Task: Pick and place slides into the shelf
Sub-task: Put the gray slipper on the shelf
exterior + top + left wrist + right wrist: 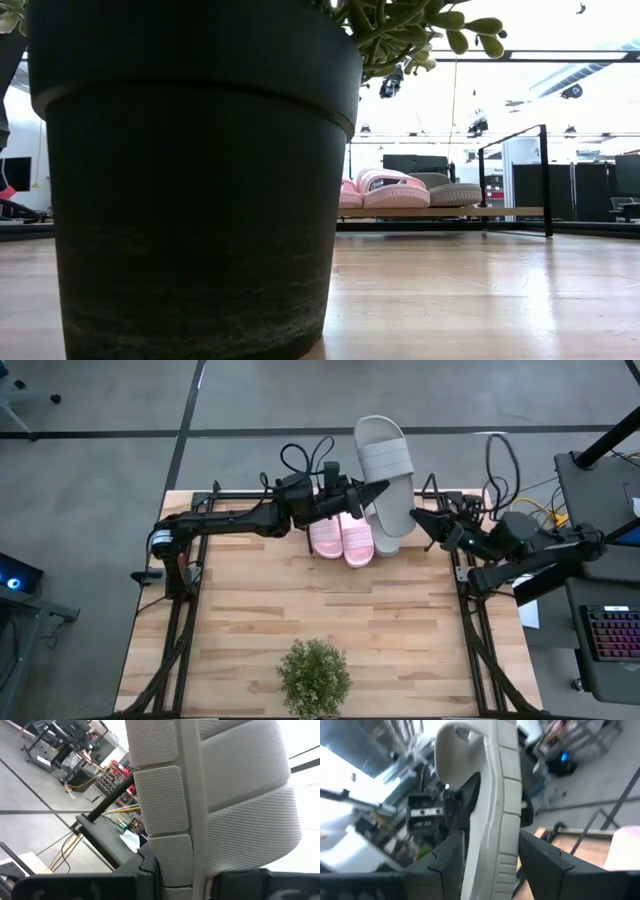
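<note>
In the low view a dark plant pot (190,180) at nine o'clock hid little of the shelf (440,212), while the raised grey slide (220,800) ran off the left wrist picture's twelve o'clock edge.

Plant (314,677): small leafy green bush, near edge of the plank tabletop (400,620)
Pot (190,180): dark, fills the low view's left
Keyboard (612,633): lit keys, side desk right
</note>
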Robot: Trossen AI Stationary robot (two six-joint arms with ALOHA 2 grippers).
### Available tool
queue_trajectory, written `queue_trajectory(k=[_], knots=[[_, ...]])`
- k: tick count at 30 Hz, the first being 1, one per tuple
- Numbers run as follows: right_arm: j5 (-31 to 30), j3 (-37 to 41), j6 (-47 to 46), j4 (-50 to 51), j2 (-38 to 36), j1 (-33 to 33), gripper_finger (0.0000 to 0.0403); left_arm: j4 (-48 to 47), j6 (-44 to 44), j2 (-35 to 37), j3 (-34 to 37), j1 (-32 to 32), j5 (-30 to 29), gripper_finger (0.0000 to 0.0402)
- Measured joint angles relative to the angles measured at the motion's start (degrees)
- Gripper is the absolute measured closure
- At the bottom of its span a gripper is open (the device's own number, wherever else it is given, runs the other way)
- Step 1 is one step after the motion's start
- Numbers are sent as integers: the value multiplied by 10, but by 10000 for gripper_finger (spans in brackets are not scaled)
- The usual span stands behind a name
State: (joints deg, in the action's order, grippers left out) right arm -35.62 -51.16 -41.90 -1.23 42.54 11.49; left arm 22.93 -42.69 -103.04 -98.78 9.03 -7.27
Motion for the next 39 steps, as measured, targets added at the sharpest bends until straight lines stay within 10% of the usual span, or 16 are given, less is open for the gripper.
queue_trajectory(k=[15,33,39], knots=[[-97,96,122,-416,134,59,234,10,-9,2,3,1,-2,344],[-241,93,198,-462,185,125,346,4,-3,-1,6,1,41,341],[-293,93,203,-461,185,142,347,1,-5,-2,8,2,70,231]])
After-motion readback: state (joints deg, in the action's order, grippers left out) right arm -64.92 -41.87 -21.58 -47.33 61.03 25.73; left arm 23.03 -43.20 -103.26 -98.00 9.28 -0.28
